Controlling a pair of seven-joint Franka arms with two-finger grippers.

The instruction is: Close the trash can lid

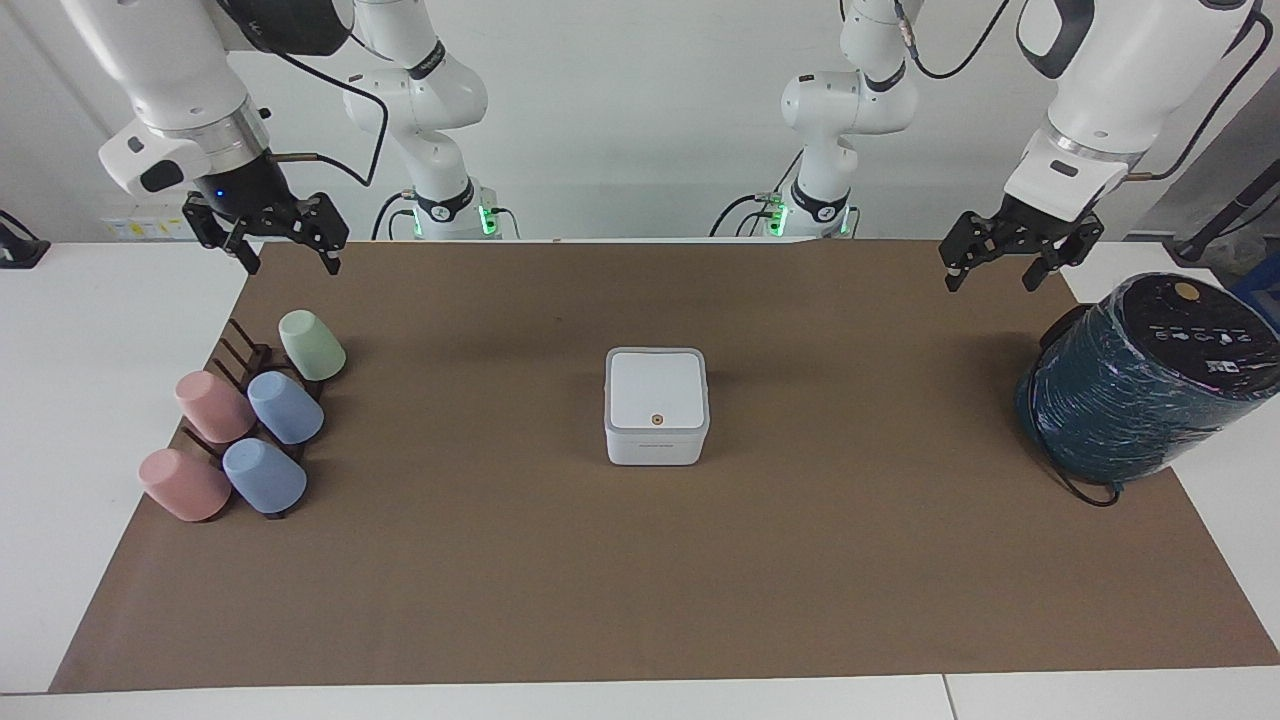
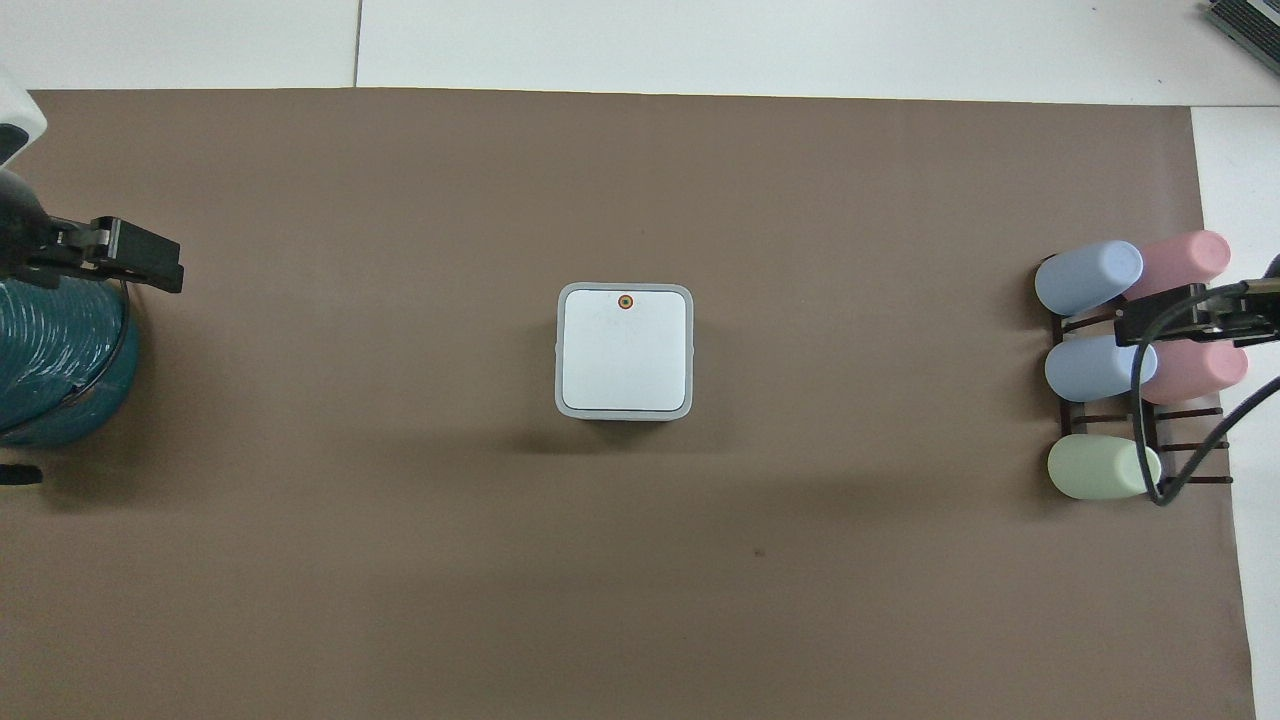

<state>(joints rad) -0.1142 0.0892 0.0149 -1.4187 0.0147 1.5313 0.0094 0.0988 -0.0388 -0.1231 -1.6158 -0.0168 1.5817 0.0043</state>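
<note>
The trash can (image 1: pixel 656 408) sits mid-worktop, its lid (image 1: pixel 656 388) apparently flat down, so the job looks done. Both hands, left (image 1: pixel 1020 264) and right (image 1: pixel 283 244), hang raised with fingers apart, well clear.
</note>
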